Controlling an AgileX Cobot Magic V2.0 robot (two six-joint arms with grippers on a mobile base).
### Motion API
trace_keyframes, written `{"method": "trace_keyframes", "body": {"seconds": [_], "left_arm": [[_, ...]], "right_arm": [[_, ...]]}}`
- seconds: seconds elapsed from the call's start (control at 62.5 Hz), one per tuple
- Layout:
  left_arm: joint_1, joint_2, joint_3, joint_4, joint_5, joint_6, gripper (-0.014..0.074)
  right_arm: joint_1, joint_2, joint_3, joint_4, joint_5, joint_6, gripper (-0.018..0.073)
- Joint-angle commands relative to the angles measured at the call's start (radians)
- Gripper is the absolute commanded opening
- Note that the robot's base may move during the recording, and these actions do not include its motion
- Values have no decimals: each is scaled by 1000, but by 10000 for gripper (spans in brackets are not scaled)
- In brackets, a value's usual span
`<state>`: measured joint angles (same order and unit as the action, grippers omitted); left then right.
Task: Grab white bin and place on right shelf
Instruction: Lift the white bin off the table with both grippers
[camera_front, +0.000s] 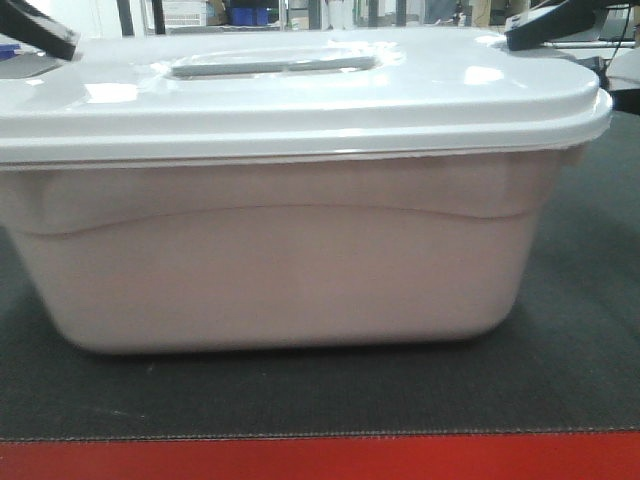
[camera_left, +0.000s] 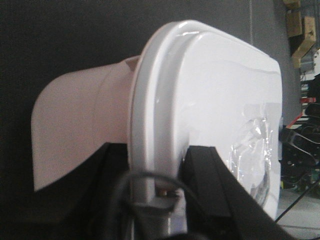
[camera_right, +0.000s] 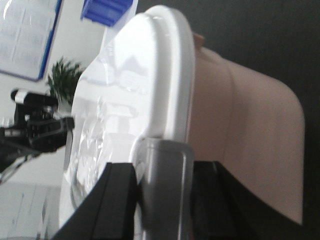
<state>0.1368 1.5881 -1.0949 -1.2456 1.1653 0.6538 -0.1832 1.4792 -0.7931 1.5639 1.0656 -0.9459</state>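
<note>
Left wrist: L gripper (camera_left: 155, 152) clamped on bin (camera_left: 75, 120) rim; R gripper (camera_right: 162, 167) clamped opposite end, two-end hold for level lift.

My front view cuts off the bin (camera_front: 280, 270) at its left end. The frame top crops the left hand (camera_left: 154, 147) and right hand (camera_right: 162, 164); I can't tell whether their fingers actually press the bin.

Ahead the white bin (camera_front: 280, 270) walling off nearly my whole near view, bare strip of dark mat (camera_front: 300, 395) free in front, more open mat at its right, lid rim (camera_left: 150, 90) wedged tight between the fingers of my left gripper (camera_left: 154, 147) and right gripper (camera_right: 162, 165)
</note>
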Motion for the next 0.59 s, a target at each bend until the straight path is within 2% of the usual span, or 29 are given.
{"method": "trace_keyframes", "body": {"seconds": [0.0, 0.224, 0.32, 0.4, 0.416, 0.576], "left_arm": [[-30, -42, -26, -138, 174, 11, -118], [-30, -65, -26, -284, 174, 11, -126], [-30, -80, -28, -343, 174, 11, -126], [-30, -88, -38, -386, 174, 11, -126], [-30, -98, -57, -414, 174, 11, -126], [-30, -111, -127, -451, 174, 11, -126]], "right_arm": [[16, -38, -25, 160, 272, -28, 234], [16, -75, -25, 271, 272, -28, 59], [16, -100, -25, 321, 272, -27, 59], [16, -124, -38, 321, 272, -22, 59], [16, -149, -50, 321, 272, -2, 59], [16, -199, -91, 321, 272, 62, 59]]}}
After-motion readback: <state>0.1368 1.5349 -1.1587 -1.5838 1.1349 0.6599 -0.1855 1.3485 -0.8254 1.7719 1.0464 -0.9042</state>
